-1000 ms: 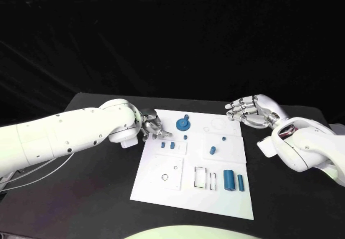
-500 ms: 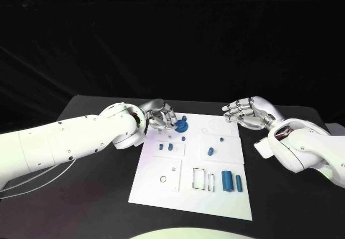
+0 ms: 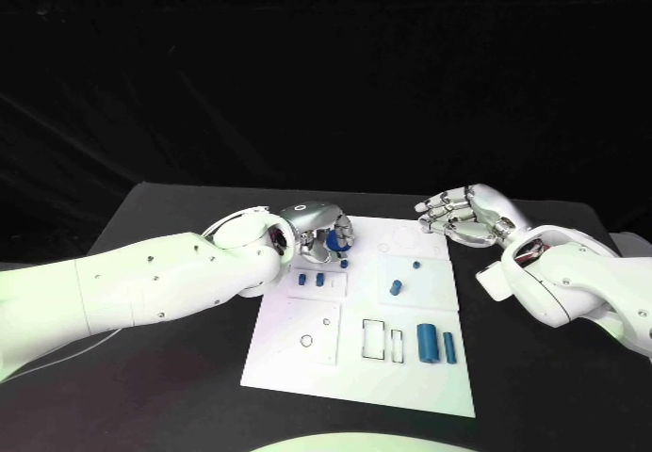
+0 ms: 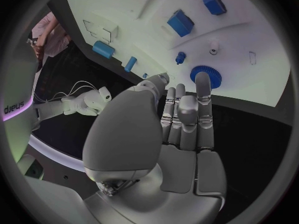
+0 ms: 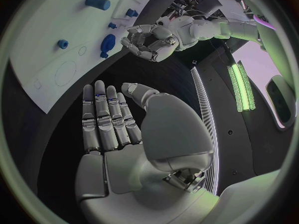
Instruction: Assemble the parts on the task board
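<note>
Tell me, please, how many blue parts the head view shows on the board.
8: gear by left hand, a small peg and two blocks below it, two small pieces mid-board, two cylinders nearest; the hand may hide more.

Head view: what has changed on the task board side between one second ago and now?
The left robot hand moved from the board's left edge over to the blue gear at the far end of the task board; its fingers now reach the gear, grasp unclear. The right robot hand stayed open beside the far right corner. The other blue parts kept their places.

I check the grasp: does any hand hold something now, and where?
Nothing is held. The left hand hovers open beside the blue gear; the right hand is open.
</note>
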`<state>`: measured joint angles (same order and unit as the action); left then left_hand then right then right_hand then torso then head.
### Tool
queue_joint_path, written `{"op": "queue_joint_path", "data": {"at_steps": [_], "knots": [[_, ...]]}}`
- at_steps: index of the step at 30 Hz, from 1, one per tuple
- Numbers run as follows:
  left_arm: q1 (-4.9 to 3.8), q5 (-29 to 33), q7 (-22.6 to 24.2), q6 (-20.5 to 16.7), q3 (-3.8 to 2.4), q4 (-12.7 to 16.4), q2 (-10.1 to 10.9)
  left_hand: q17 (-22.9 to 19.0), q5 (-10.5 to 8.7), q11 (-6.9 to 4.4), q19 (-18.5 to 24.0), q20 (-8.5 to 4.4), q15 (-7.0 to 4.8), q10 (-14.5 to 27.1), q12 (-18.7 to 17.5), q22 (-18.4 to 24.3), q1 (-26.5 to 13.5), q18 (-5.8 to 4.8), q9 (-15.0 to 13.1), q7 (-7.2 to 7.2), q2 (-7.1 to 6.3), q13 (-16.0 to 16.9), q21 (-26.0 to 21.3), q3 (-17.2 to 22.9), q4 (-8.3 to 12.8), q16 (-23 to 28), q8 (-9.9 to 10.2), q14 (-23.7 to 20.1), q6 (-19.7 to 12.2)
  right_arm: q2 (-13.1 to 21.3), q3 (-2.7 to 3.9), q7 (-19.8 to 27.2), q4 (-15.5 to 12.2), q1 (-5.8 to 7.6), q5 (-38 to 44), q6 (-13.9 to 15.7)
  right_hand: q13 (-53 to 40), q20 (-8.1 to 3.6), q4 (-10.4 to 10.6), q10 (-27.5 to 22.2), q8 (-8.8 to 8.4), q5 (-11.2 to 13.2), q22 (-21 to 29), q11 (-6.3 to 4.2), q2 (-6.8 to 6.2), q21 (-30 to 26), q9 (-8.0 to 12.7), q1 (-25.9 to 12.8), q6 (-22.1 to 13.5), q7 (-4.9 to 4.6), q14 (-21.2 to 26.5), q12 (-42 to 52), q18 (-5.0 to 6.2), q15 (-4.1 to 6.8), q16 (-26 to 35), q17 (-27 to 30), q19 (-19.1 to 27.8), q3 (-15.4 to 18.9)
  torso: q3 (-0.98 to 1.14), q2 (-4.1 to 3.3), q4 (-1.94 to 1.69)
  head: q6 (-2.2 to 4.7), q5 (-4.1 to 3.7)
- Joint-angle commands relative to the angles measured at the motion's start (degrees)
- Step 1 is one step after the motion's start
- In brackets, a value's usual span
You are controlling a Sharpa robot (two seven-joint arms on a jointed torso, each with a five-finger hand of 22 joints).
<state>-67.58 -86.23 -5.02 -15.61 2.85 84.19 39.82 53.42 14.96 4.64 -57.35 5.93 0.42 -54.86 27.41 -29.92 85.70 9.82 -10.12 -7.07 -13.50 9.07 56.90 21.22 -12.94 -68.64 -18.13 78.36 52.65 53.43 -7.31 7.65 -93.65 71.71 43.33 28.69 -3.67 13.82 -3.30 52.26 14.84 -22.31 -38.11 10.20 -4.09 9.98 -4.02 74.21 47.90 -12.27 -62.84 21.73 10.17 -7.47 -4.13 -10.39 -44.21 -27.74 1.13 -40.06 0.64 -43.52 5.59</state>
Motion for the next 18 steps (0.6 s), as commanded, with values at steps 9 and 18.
{"op": "queue_joint_path", "data": {"at_steps": [9, 18], "knots": [[0.29, -8.0, -0.6, 6.6, -0.01, -2.1, -2.0, 2.5, -0.03, 0.01, -0.7, -0.08, -0.04, -1.4, -1.5, -0.7, -0.3, 0.78, 1.1, -0.38, -0.18, -1.5, 1.2, 0.0, -0.2, -2.5, 1.5, 1.5, 1.5, -0.1, 0.0, 0.8, -0.3, -0.17, 0.8, -0.2, 0.1, 0.44, 0.0, -0.4, 0.38, -0.2, 0.1, 0.02, -0.26, -0.2, 0.0, -0.1, -0.4, -1.57, 0.2, 0.2, 0.2, -0.29, 0.3, 0.1, 0.0, -0.3, -0.02, -0.02, 0.0, 0.13, -0.03], [0.49, -8.1, -1.0, 7.6, -0.02, -3.6, -3.0, 4.6, 0.01, -0.06, -1.4, -0.12, -0.1, -2.6, -2.6, -1.9, -0.1, 0.68, 1.7, -0.55, 0.23, -2.4, 2.5, 0.4, -0.1, -4.4, 2.6, 2.5, 2.3, -0.1, 0.0, 0.8, -0.3, -0.22, 0.8, -0.1, 0.1, 0.44, 0.0, -0.4, 0.38, -0.2, 0.1, 0.02, -0.26, -0.2, 0.0, -0.1, -0.4, -1.57, 0.2, 0.2, 0.2, -0.29, 0.3, 0.1, 0.0, -0.3, 0.06, 0.01, -0.01, 0.07, -0.23]]}}
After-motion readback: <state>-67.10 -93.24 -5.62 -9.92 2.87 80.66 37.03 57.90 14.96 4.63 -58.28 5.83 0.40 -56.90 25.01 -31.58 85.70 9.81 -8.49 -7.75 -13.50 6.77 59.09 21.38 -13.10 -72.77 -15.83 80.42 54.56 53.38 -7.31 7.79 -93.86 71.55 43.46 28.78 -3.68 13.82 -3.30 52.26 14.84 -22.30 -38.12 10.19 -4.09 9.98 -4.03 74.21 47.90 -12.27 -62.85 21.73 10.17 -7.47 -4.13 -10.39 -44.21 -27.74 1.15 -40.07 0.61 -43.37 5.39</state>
